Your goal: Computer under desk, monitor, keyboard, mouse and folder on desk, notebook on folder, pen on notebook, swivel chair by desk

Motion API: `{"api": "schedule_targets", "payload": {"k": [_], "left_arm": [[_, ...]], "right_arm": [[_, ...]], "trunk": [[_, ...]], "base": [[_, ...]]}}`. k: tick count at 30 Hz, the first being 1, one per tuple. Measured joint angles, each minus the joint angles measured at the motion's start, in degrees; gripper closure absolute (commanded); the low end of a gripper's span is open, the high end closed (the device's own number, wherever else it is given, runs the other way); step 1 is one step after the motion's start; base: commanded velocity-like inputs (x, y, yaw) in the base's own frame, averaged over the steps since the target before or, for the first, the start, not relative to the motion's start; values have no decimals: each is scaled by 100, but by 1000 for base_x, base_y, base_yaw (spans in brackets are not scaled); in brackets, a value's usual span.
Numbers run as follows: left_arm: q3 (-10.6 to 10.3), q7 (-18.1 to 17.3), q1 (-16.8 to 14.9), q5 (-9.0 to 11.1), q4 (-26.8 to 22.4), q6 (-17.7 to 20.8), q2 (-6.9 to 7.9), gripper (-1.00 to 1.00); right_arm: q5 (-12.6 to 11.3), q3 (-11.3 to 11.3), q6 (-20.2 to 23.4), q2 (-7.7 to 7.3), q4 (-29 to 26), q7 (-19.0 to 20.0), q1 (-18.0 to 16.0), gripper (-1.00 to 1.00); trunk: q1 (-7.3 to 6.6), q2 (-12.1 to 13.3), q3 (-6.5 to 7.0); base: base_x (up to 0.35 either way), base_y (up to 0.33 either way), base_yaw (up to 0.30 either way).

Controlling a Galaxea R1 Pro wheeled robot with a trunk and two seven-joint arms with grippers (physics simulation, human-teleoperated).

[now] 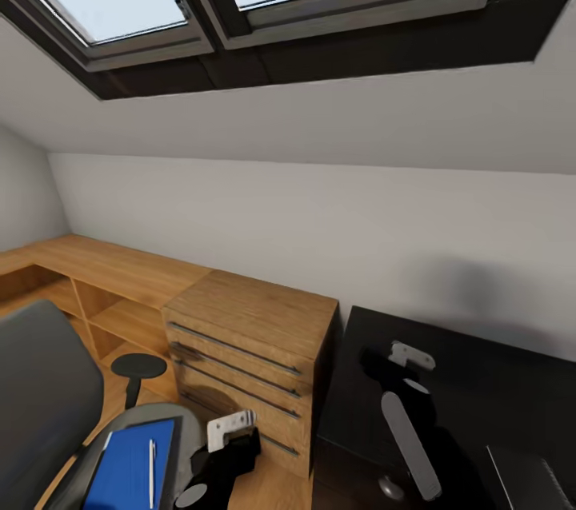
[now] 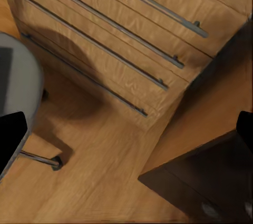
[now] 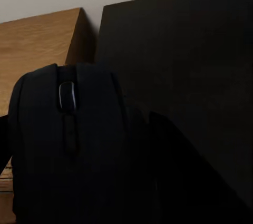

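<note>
Black mouse (image 3: 68,145) sits clamped in the right gripper (image 1: 382,362) above the desk (image 1: 480,382). Left gripper (image 1: 232,432), fingers apart, hangs beside the swivel chair (image 1: 40,390), whose seat carries the folder (image 1: 128,466) and pen (image 1: 152,472).

**Desk, chair seat and floor**

The desk (image 1: 480,358) has a matt black top meeting the grey wall, with a wooden drawer chest (image 1: 248,350) standing just beside it. The swivel chair (image 1: 48,398) carries the blue folder (image 1: 128,466) on its grey seat, and the whitish pen (image 1: 152,462) lies on the folder. Chair and chest stand on the light wooden floor (image 2: 105,171).
</note>
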Motion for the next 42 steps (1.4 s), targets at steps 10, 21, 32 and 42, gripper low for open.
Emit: {"api": "schedule_targets", "payload": {"k": [10,21,32,42], "left_arm": [[-160,17,0,-9,88,-5,9,-100],[-186,44,0,-16,85,-16,18,-100],[-181,42,0,-16,84,-14,17,-100],[-180,51,0,-16,77,-14,17,-100]], "right_arm": [[-141,-166,-40,-12,214,-7,0,100],[-135,-173,-90,-19,228,-9,0,100],[-126,-168,-257,-20,451,-10,-8,100],[-121,-163,-280,-20,475,-10,-9,100]], "trunk": [[0,0,0],[0,0,0],[0,0,0],[0,0,0]], "base": [[0,-27,-270],[0,-284,-270],[0,-190,-270],[0,-4,-270]]}}
